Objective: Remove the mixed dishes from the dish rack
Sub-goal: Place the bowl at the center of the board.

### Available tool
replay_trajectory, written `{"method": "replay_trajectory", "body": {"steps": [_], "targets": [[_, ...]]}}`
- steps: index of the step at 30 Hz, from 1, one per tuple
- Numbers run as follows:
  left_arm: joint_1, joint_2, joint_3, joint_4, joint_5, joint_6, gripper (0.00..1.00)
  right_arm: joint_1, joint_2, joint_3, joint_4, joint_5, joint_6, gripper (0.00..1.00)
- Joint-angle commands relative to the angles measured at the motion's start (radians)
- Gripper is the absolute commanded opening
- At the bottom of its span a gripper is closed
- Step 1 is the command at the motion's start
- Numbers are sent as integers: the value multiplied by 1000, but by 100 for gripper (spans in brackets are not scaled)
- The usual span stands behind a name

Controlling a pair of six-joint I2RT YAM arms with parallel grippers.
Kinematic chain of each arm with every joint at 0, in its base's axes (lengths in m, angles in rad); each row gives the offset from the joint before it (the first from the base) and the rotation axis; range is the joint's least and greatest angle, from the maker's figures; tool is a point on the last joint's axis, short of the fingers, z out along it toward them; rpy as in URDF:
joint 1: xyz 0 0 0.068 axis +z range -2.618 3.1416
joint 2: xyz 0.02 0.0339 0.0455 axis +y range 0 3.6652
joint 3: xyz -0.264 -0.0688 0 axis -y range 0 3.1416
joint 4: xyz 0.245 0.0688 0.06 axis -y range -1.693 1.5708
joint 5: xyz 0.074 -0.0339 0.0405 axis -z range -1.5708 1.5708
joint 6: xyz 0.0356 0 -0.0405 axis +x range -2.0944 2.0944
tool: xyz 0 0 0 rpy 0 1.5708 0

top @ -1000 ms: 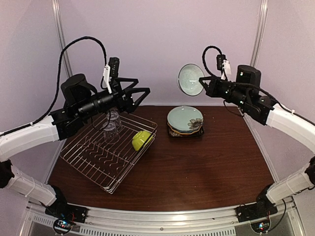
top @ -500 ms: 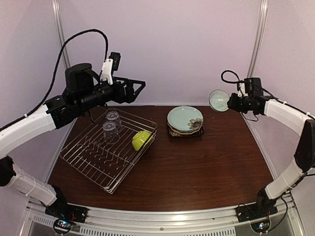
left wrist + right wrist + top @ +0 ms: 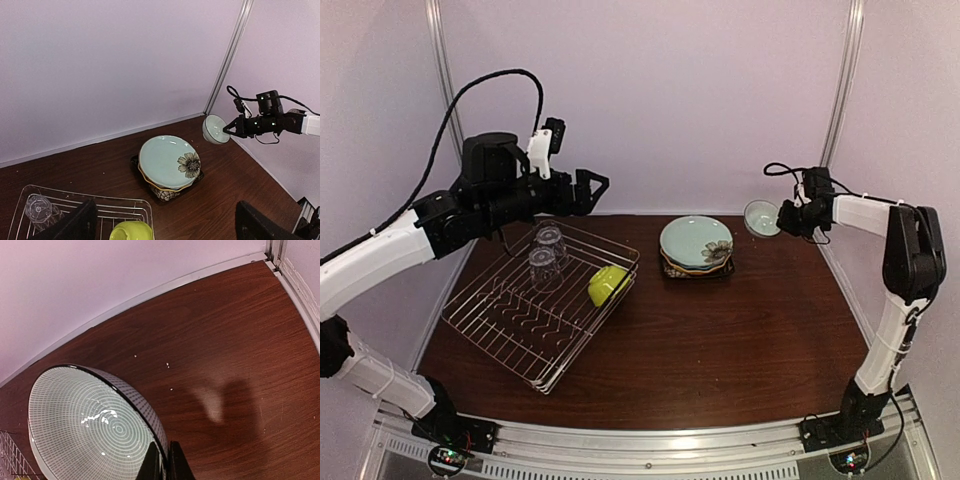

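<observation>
Right pincer (image 3: 782, 214) is clamped almost fully shut on the rim of the small pale bowl (image 3: 761, 217), with the bowl tipped on edge. It sits over the far right corner of the tabletop (image 3: 720, 340), to the right of the plate stack (image 3: 696, 243) and apart from it. The shadow on the wood in the right wrist view suggests the bowl isn't down yet.

Left pincer (image 3: 592, 192) is spread wide and holds nothing, hovering above the far end of the dish rack (image 3: 495, 320). In the rack are two clear glasses (image 3: 542, 268) near the far side and the lime-green bowl (image 3: 608, 284) leaning at the right edge.

Step in hand, by my read: placing the pale bowl. The next move calls for levelling it, lowering it onto bare wood beside the stack, then opening the jaws. One risk is that a rim grip on a tilted bowl could let it roll on release. After that, three items are left to pull.
</observation>
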Motion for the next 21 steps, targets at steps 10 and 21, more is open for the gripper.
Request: {"method": "replay_trajectory", "body": {"steps": [10,21], "targets": [[-3,2,8,-9,-46,-20,98,-16,153,102,-4,-24,20,2],[-3,33,29,-35,-47,-20,97,-17,209,97,-29,-18,0,4]]}}
